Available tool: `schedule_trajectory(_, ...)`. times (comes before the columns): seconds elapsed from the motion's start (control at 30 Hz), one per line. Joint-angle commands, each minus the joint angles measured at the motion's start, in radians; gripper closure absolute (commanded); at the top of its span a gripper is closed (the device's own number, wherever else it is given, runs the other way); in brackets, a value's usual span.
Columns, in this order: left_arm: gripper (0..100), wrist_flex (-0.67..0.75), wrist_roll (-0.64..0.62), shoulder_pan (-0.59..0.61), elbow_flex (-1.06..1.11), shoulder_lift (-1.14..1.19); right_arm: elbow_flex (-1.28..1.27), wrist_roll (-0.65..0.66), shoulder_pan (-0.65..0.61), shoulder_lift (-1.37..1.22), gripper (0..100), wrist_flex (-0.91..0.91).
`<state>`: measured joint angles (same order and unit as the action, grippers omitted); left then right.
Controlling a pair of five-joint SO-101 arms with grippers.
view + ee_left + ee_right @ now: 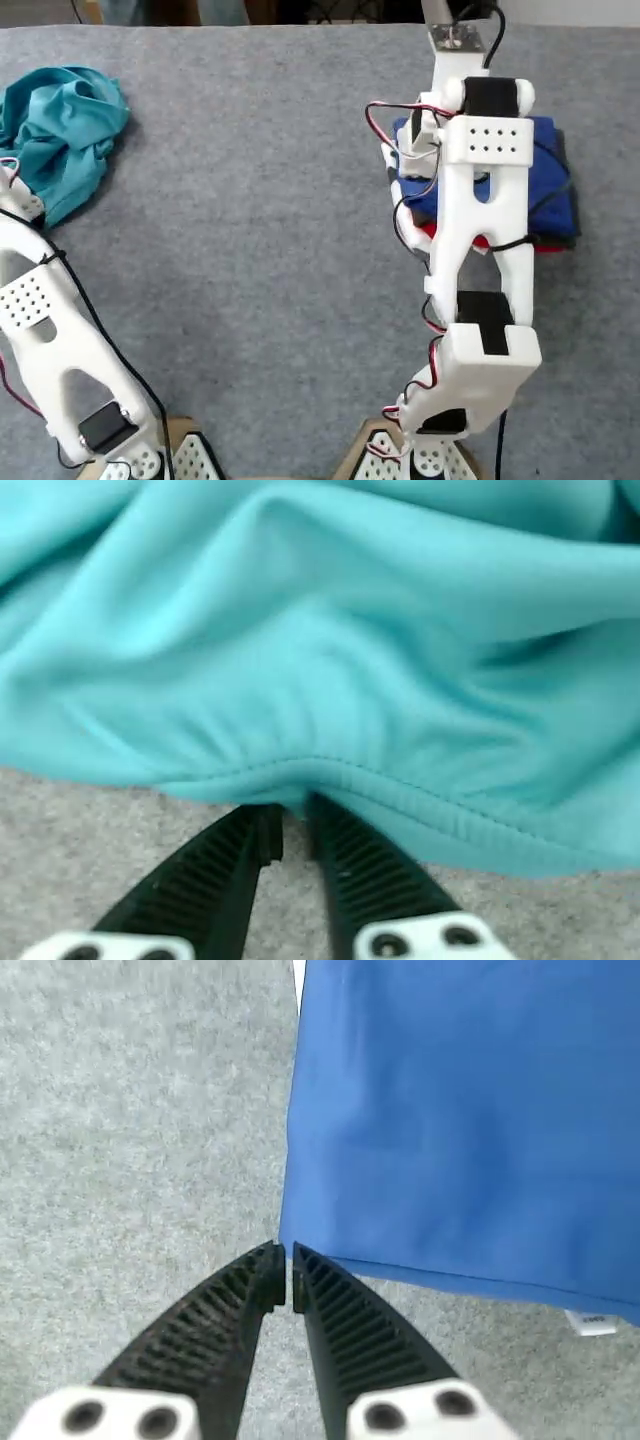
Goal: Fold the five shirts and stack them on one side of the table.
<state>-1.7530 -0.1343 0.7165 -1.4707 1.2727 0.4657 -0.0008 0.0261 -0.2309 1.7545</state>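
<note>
A crumpled teal shirt [62, 130] lies at the table's far left. My left gripper [292, 815] is closing on that teal shirt [330, 660], its tips at the puckered hem. At the right side sits a stack with a folded blue shirt [555, 175] on top, a red one [428, 230] under it and a dark one [560, 243] at the bottom. My right arm [485, 200] reaches over this stack. My right gripper [285, 1258] is shut, its tips at a corner of the blue shirt [460, 1120], well above the grey table.
The grey felt table [260, 230] stretches bare between the two arms. Both arm bases stand at the near edge. A white label [590, 1322] peeks from under the blue shirt's edge.
</note>
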Motion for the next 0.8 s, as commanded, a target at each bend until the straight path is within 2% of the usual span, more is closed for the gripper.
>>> schedule_trajectory(0.0, 97, -0.006, 0.017, -0.021, -0.047, -0.017, -0.024, -0.009, -0.006, 0.065, 98.4, 0.009)
schedule_trajectory(0.2, 97, -0.009, 0.068, -0.036, -0.203, -0.020, -0.067, -0.009, -0.006, 0.065, 98.4, 0.008)
schedule_trajectory(0.53, 97, -0.009, 0.118, -0.036, -0.125, -0.292, -0.082, -0.009, -0.012, 0.056, 98.4, -0.018)
schedule_trajectory(0.77, 97, -0.011, 0.120, -0.058, 0.015, -0.473, -0.084, -0.009, -0.014, 0.054, 98.4, -0.072)
